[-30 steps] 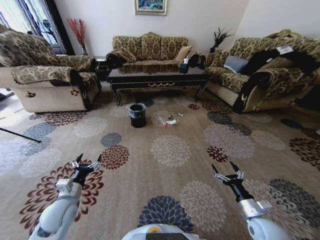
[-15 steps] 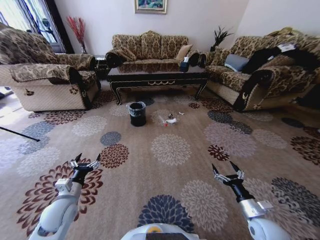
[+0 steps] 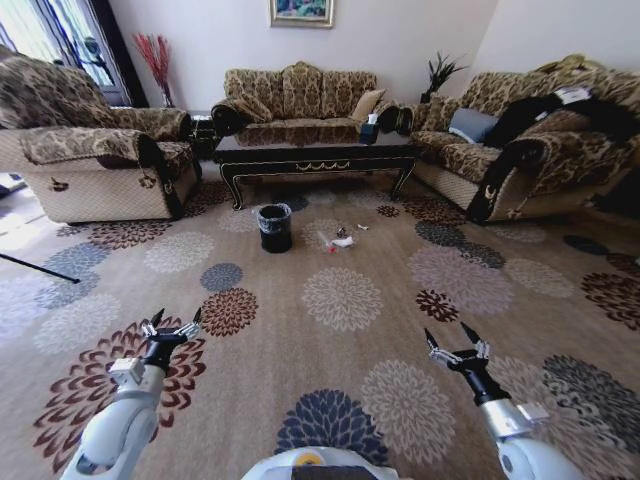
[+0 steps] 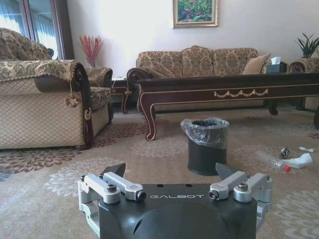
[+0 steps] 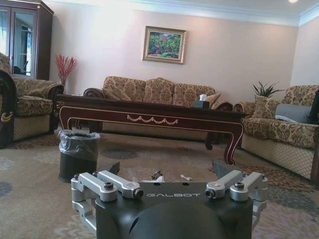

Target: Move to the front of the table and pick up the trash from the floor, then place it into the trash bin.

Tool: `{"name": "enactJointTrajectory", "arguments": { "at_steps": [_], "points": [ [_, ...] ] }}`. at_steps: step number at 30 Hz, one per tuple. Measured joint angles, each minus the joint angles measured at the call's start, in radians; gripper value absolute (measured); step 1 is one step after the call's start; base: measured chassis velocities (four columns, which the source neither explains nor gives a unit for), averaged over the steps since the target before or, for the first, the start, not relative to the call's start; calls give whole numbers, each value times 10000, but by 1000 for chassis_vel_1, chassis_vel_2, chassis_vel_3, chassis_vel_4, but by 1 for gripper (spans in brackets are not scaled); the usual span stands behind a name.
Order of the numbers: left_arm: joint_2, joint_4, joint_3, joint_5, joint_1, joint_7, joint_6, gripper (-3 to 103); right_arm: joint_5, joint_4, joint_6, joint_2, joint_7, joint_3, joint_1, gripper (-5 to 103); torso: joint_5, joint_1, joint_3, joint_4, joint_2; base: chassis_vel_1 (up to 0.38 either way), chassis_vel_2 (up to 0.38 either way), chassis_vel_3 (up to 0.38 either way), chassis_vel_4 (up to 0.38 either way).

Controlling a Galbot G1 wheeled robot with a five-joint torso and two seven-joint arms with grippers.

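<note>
Compared with a second ago, the whole head view has shifted slightly, so our camera has moved; both arms hold the same low pose.

From the head, we see the left tool (image 3: 172,321) with its fingers spread open above the floor (image 3: 330,340), and the right tool (image 3: 451,340) open likewise on the other side. Well ahead, the surface (image 3: 315,152) stands before the middle sofa (image 3: 298,95). The trash bin (image 3: 274,228) sits on the carpet in front of it, and the trash (image 3: 340,241) lies near the bin, toward our right.

At the left wrist, the open left tool (image 4: 171,172) points at the trash bin (image 4: 206,145); the trash (image 4: 295,160), with a red-capped bottle in it, lies beside it on the carpet.

At the right wrist, the right tool (image 5: 166,169) is open; the bin (image 5: 78,155) stands in front of the surface (image 5: 149,115), with small scraps of the trash (image 5: 158,175) just past the fingers.
</note>
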Motion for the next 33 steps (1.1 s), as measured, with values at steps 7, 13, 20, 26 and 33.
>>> {"name": "enactJointTrajectory", "arguments": {
  "at_steps": [7, 13, 20, 26, 33],
  "points": [
    [10, 43, 36, 66, -41, 7, 4, 100, -4, -43, -4, 1, 3, -36, 46, 100, 0, -6, -277, 1, -300, 0, 0, 0, 0],
    [5, 66, 41, 125, -39, 29, -21, 100, -6, -94, 0, 0, -32, -37, 54, 100, 0, -8, -531, 1, -555, 0, 0, 0, 0],
    [0, 86, 46, 168, -35, 39, -39, 100, -16, -118, 2, -8, -66, -42, 64, 100, 0, -9, -654, 0, -588, 0, 0, 0, 0],
    [3, 105, 75, 112, -35, -75, -345, 100, -29, -191, 113, -4, -298, -38, 65, 100, 0, -9, -655, 1, -588, 0, 0, 0, 0],
    [3, 141, 135, 66, -123, -149, -645, 100, 12, -311, 316, -15, -704, 19, 62, 100, 0, -10, -636, 0, -588, 0, 0, 0, 0]
  ]
}}
